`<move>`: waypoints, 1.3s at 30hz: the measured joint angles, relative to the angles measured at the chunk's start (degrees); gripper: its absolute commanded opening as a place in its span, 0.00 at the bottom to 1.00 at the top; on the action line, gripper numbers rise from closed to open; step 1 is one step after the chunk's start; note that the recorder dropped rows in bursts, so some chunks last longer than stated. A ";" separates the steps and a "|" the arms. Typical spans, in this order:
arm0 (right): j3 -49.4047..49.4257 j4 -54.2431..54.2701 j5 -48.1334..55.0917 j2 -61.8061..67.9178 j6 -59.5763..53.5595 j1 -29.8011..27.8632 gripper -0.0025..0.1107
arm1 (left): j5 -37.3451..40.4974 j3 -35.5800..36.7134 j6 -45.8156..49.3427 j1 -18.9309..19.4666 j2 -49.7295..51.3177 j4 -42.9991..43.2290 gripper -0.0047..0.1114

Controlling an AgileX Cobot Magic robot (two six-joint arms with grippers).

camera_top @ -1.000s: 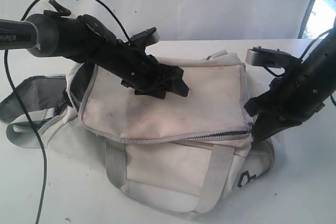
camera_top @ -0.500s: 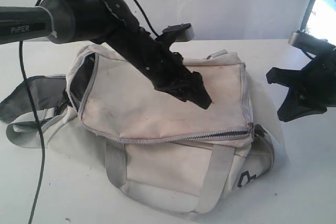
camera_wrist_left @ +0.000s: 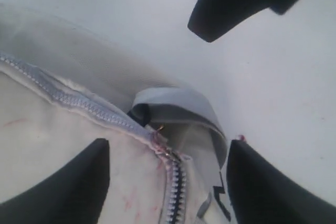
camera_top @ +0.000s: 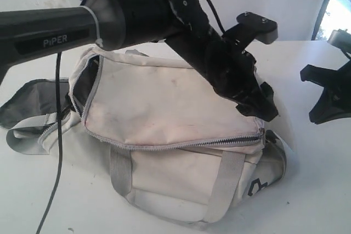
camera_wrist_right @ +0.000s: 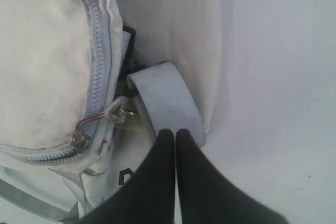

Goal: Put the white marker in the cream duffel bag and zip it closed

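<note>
Remote inspection, zip-closing stage. The cream duffel bag [camera_top: 164, 102] is sitting on the white table [camera_top: 318, 190], roughly central, with its top flap lying down flat.

The white marker is not showing in any view. I am judging it to be inside the bag, but I cannot confirm that.

I am spanning the top of the bag with the left arm so that the left gripper [camera_wrist_left: 167, 148] is hanging over the bag's right-hand end corner. Its fingers are spread wide, one on each side of the zipper slider [camera_wrist_left: 168, 153], touching nothing. That placement is lining the slider up for a pinch.

The right gripper [camera_wrist_right: 171, 135] is pressed together and empty. It is hanging over the table towards its right edge, clear of the bag, just beside the grey strap loop [camera_wrist_right: 163, 98], which is leaving the corner free for the left arm.

The zipper is not fully closed: at the bag's left end a gap [camera_top: 79, 89] is showing dark lining. I am expecting the soft fabric to bunch under a pull unless the bag is braced.
</note>
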 measured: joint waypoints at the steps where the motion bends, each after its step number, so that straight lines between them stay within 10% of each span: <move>1: 0.00 0.00 0.23 0.00 0.00 0.00 0.02 | -0.36 0.00 -2.16 -0.55 0.00 2.55 0.57; 14: 0.00 7.88 0.24 0.42 -5.39 0.00 0.05 | 3.33 0.00 -5.25 -1.44 0.00 9.98 0.61; 20: 0.00 22.13 -3.39 3.52 -17.49 0.00 0.37 | 13.20 0.00 -12.73 -1.54 0.00 15.19 0.73; 26: 0.00 31.65 -6.36 7.93 -22.72 0.00 0.60 | 19.86 0.00 -25.04 -0.77 0.00 25.72 0.59; 39: -3.18 43.07 -12.39 15.41 -38.04 3.90 0.60 | 20.14 0.00 -38.48 14.88 -2.48 36.81 0.74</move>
